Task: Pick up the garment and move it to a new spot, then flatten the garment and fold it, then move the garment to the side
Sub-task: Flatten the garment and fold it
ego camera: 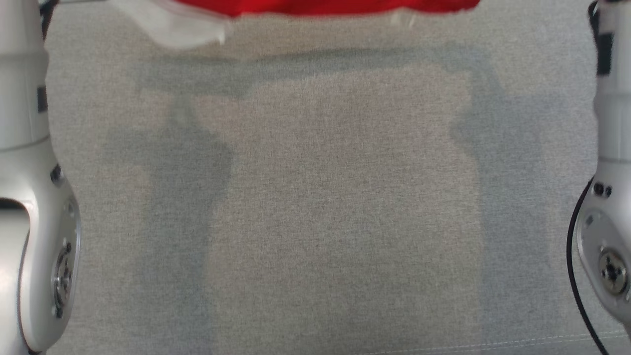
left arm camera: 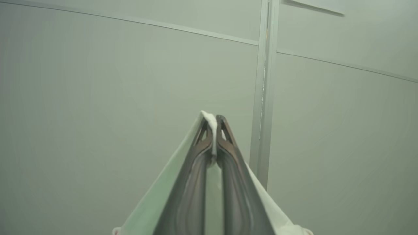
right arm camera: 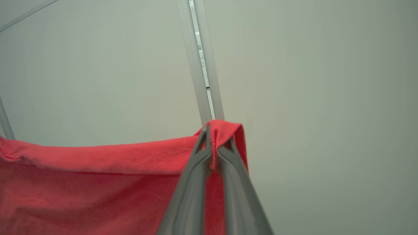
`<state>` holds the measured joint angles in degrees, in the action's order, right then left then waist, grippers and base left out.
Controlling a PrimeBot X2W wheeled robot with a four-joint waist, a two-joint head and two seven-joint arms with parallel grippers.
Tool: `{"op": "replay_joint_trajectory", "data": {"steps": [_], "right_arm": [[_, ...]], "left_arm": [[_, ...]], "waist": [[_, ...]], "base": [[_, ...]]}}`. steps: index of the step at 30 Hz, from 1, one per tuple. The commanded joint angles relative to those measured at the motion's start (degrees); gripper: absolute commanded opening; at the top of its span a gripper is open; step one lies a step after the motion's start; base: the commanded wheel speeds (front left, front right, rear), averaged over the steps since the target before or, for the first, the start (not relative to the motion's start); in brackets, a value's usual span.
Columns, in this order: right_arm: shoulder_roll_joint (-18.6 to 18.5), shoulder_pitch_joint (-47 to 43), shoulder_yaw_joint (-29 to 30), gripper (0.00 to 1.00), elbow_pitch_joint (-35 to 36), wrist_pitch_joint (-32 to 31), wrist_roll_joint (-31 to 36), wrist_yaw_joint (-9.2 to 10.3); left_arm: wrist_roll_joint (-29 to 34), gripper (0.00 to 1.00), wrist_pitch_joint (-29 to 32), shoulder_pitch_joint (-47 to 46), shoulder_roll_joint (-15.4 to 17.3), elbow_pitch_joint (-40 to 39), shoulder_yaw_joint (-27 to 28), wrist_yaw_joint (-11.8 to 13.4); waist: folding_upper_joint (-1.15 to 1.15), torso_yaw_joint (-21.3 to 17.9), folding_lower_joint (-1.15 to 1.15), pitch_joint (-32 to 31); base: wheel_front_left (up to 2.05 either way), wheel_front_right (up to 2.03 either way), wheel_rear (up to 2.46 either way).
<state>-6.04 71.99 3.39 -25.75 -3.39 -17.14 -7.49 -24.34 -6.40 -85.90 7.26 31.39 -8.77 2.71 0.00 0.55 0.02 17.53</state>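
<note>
The garment is red with a white part and hangs along the top edge of the head view, lifted off the grey surface. In the left wrist view my left gripper is shut on a white fold of the garment, which drapes down both sides of the fingers. In the right wrist view my right gripper is shut on a red hem of the garment, and the cloth stretches away to the left. Both wrist cameras look toward a pale wall.
A grey fabric-covered surface fills the space below the garment, with shadows of the cloth and arms on it. My pale forearms stand at the left and right edges. A metal wall strip runs behind.
</note>
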Motion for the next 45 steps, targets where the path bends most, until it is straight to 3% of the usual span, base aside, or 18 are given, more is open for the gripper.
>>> {"op": "replay_joint_trajectory", "data": {"steps": [1, 6, 12, 21, 28, 33, 40, 45], "right_arm": [[0.2, 4.7, 1.8, 0.00, -3.7, 3.0, 1.6, 0.00], [0.8, 13.1, 4.3, 0.00, -15.7, 10.4, 7.0, 0.00], [0.8, 14.9, 6.0, 0.00, -26.9, 14.9, 8.9, 0.00], [1.6, 12.8, 1.6, 0.00, -33.8, 17.9, 5.0, 0.00], [0.4, 8.0, -4.3, 0.00, -31.1, 18.5, -5.1, 0.00], [-1.8, 0.8, -10.6, 0.00, -26.2, 18.3, -12.7, 0.00], [-5.5, -16.4, -17.7, 0.00, -14.9, 18.4, -23.4, 0.00], [-6.7, -30.5, -18.7, 0.00, -8.1, 18.6, -28.8, 0.00]], "left_arm": [[0.0, 0.00, -4.0, -4.2, -1.4, 1.9, 0.2, -0.5], [-2.3, 0.00, -8.4, -7.6, -3.8, 7.5, -0.4, -3.8], [-2.5, 0.00, -8.8, -3.3, -4.3, 10.1, 1.1, -4.7], [-0.7, 0.00, -8.8, 2.5, -4.3, 8.1, 4.4, -7.3], [-2.2, 0.00, -8.8, 6.5, -3.9, 3.1, 5.8, -9.9], [-6.8, 0.00, -8.8, 13.2, -1.3, -2.6, 2.7, -10.2], [-15.1, 0.00, -8.8, 32.4, 4.0, -14.4, -1.8, -10.2], [-19.2, 0.00, -8.8, 51.1, 3.5, -21.2, -0.2, -10.2]], "waist": [[0.00, 1.6, -0.02, 7.0], [0.00, 4.3, -0.02, 12.3], [0.00, 5.0, -0.02, 19.7], [0.00, 3.6, -0.02, 24.2], [0.00, 2.5, -0.02, 21.9], [0.00, 2.3, -0.02, 18.2], [0.00, 2.9, -0.02, 10.3], [0.00, 4.2, -0.02, 4.4]], "base": [[0.00, 0.00, 0.00], [0.00, 0.00, 0.00], [0.00, 0.00, 0.00], [0.00, 0.00, 0.00], [0.00, 0.00, 0.00], [0.00, 0.00, 0.00], [0.00, 0.00, 0.00], [0.00, 0.00, 0.00]]}}
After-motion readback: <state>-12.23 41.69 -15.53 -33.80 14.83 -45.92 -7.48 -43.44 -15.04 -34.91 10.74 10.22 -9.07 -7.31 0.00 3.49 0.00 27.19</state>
